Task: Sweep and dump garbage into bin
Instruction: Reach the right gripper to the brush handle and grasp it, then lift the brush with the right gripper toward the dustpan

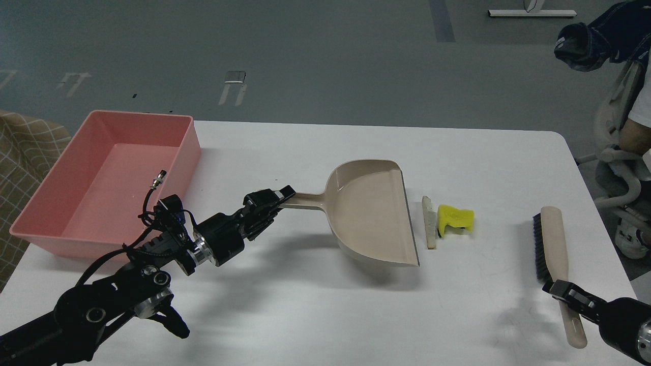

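Note:
My left gripper (278,197) is shut on the handle of a beige dustpan (374,211), holding it at the table's middle with its open lip facing right. Just right of the lip lie a pale flat stick (430,221) and a crumpled yellow scrap (454,218). My right gripper (559,291) is shut on the handle of a beige brush with black bristles (552,244), at the right side of the table, bristles facing left. The pink bin (104,178) stands at the table's left, with nothing in it.
The white table (325,315) has its right edge close to the brush. A person on a chair (628,147) sits past the right edge. A checked cloth (20,152) lies left of the bin.

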You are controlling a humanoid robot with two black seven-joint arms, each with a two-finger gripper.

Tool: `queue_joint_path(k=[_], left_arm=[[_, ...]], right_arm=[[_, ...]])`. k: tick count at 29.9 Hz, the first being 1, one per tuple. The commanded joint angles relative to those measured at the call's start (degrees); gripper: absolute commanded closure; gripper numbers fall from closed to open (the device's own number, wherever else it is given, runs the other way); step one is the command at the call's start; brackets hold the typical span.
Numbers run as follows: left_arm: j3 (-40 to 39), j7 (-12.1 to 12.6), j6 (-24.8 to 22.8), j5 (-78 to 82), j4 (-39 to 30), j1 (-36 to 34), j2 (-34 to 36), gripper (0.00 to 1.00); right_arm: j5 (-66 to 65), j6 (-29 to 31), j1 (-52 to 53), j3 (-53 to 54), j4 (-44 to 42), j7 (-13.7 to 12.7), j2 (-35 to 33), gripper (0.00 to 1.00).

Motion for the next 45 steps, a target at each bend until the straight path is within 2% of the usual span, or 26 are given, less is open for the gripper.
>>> queue_joint_path(k=[1,4,8,17,25,29,34,38,45], left_arm=[[0.51,0.00,-0.01,0.00,0.01,0.68,-0.01,0.82],[0.60,0.09,0.34,0.09,0.10,1.74,-0.35,0.82],[0.69,0.09,0.52,0.09,1.50,1.74,-1.41,0.82],[0.60,0.09,0.70,0.09,3.43,1.74,-3.17,0.82],[0.69,0.18,1.05,0.09,4.49,1.48,-3.87,0.82],[0.69,0.27,1.05,0.09,4.58,1.39,-3.87,0.82],[0.77,0.36,1.05,0.09,4.58,1.39,-4.40,0.82],[0.86,0.36,1.14,0.09,4.67,1.48,-4.40,0.82],[0.77,0.27,1.14,0.18,4.67,1.21,-3.96,0.82]], right_arm=[[0.09,0.02,0.13,0.14,0.01,0.25,-0.13,1.00],[0.18,0.20,0.57,0.14,0.09,1.30,-0.21,1.00],[0.18,1.95,2.24,-0.47,-0.26,1.39,0.05,1.00],[-0.09,12.31,10.49,-2.57,-3.77,0.42,9.00,1.00],[-0.17,12.68,19.81,-10.40,-6.58,-0.72,14.02,1.00],[0.00,12.94,24.64,-13.73,-8.43,-2.47,16.48,1.00],[-0.09,12.94,28.87,-18.75,-10.89,-3.09,21.23,1.00],[-0.17,12.94,33.26,-22.35,-12.65,-5.90,27.98,1.00],[0.00,12.94,36.34,-22.45,-12.57,-7.75,33.01,1.00]])
